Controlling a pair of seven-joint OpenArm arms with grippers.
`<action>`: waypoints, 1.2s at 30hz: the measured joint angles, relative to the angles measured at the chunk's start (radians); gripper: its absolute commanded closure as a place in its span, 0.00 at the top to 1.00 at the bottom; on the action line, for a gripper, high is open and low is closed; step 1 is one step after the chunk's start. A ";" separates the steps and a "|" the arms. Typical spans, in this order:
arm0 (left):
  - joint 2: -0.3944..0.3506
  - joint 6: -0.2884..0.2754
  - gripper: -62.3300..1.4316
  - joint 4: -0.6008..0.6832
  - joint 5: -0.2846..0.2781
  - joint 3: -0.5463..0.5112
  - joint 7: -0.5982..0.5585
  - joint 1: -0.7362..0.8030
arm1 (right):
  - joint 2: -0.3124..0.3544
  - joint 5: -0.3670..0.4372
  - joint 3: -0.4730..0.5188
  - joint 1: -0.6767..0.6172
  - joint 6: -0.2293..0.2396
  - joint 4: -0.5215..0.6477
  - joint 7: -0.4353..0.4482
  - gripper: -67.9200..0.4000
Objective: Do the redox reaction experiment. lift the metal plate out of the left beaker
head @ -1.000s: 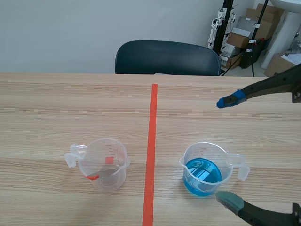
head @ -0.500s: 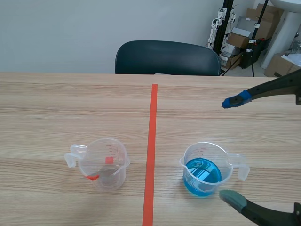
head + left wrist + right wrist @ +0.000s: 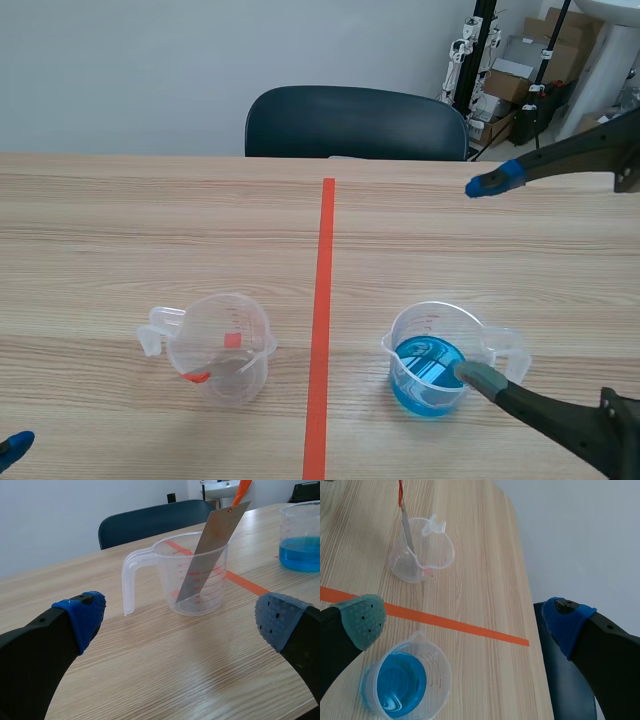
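Observation:
The clear left beaker [image 3: 215, 345] stands on the table with a grey metal plate [image 3: 236, 366] leaning inside it, a red tag [image 3: 197, 377] at the plate's end. In the left wrist view the beaker [image 3: 195, 575] is just ahead of my open left gripper [image 3: 181, 617], and the plate [image 3: 212, 550] rises slanted above the rim. Only one blue fingertip [image 3: 12, 448] of that gripper shows in the scene view. My right gripper [image 3: 488, 280] hangs wide open and holds nothing, above the right side of the table near the beaker of blue liquid [image 3: 435, 365].
The orange-red tape line [image 3: 322, 320] runs between the two beakers. A dark chair [image 3: 355, 122] stands behind the far table edge, with boxes and stands beyond it. From the right wrist, the blue beaker [image 3: 405, 682] lies under the gripper [image 3: 465, 621] and the left beaker [image 3: 422, 550] is farther off.
A blue fingertip of the left gripper has come into the scene view at the bottom left corner. The right gripper's two pads have shifted up the picture, the grey-green one now over the blue beaker's edge.

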 measured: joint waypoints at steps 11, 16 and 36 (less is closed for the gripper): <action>0.000 0.000 1.00 -0.002 0.000 0.000 0.000 0.000 | -0.145 -0.154 -0.250 0.201 0.007 -0.108 -0.008 1.00; 0.000 0.000 1.00 -0.002 0.000 0.000 0.000 0.000 | -0.191 -0.163 -0.356 0.295 0.007 -0.174 -0.008 1.00; 0.000 0.000 1.00 -0.002 0.000 0.000 0.000 0.000 | -0.397 -0.241 -0.745 0.658 0.007 -0.421 0.015 1.00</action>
